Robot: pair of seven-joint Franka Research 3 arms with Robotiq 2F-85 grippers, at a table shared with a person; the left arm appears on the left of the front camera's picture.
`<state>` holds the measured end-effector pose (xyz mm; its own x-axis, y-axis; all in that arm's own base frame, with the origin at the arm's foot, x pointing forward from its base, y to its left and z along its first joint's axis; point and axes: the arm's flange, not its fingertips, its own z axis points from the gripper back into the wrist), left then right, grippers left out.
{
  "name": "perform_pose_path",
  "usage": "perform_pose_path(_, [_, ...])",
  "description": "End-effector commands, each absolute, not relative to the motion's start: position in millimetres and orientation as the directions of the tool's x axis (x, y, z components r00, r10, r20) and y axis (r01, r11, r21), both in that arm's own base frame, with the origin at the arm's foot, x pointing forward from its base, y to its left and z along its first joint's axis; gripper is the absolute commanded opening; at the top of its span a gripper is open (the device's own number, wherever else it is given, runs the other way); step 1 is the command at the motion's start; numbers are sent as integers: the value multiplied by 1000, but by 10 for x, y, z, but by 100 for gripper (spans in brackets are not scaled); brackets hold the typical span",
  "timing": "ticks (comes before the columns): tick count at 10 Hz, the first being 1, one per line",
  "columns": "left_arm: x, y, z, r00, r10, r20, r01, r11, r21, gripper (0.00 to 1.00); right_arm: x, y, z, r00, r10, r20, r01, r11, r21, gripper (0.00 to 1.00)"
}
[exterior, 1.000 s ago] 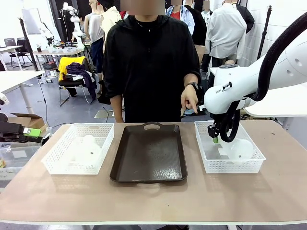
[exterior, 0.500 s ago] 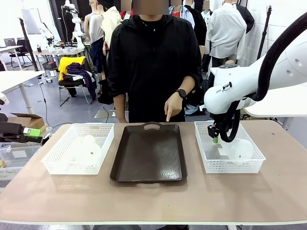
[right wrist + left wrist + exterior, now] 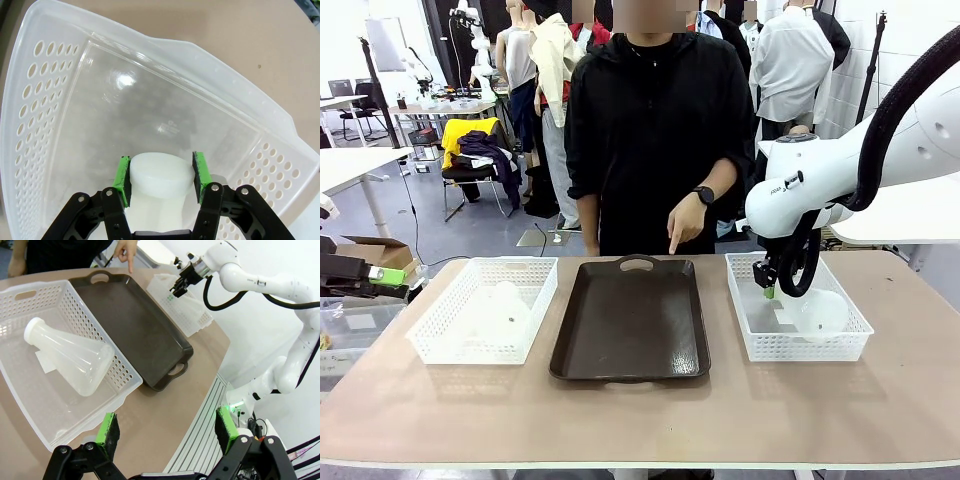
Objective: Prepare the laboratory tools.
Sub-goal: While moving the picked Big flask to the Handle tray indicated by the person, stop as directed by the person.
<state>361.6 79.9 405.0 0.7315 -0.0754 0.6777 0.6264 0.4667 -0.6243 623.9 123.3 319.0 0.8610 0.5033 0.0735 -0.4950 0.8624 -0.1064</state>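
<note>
The right claw (image 3: 768,292) is down inside the right basket (image 3: 798,345), at its left end as the front view shows it. In the right wrist view the claw (image 3: 161,172) is pressed in on the neck of the right flask (image 3: 160,184). One green pad touches each side of the neck just below the rim, and the round white mouth faces the camera. From the front, the wide body of this flask (image 3: 818,312) sits inside the basket, just right of the claw. Whether its base rests on the basket floor I cannot tell.

The left claw (image 3: 166,427) is spread wide with nothing between its pads. It hangs off the left edge of the tabletop (image 3: 150,425), beside the left basket (image 3: 122,385). The left flask (image 3: 70,357) lies on its side in that basket, on the floor, with its neck pointing towards the far end. In the front view it (image 3: 505,310) is a pale shape through the mesh.

The dark tray (image 3: 630,320) lies between the two baskets, near each but touching neither, with a handle at its far end. A person (image 3: 655,120) in black stands at the far side of the tabletop. One hand (image 3: 686,222) hangs above the tray's far right corner, with a finger pointing down at the tray.
</note>
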Motion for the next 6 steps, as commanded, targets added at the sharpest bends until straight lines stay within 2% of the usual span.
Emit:
perform_pose_path(1, [3601,803,4051,730,-77,679,630,463,-624,100,6239,1236,3183,859,506,73,-498,861,-106,0])
perform_pose_path(5, [3601,803,4051,730,-77,679,630,463,-624,100,6239,1233,3190,861,503,74,-495,862,-106,0])
perform_pose_path(6, [3601,803,4051,730,-77,679,630,463,-624,100,6116,1248,3396,865,495,81,-485,867,-115,0])
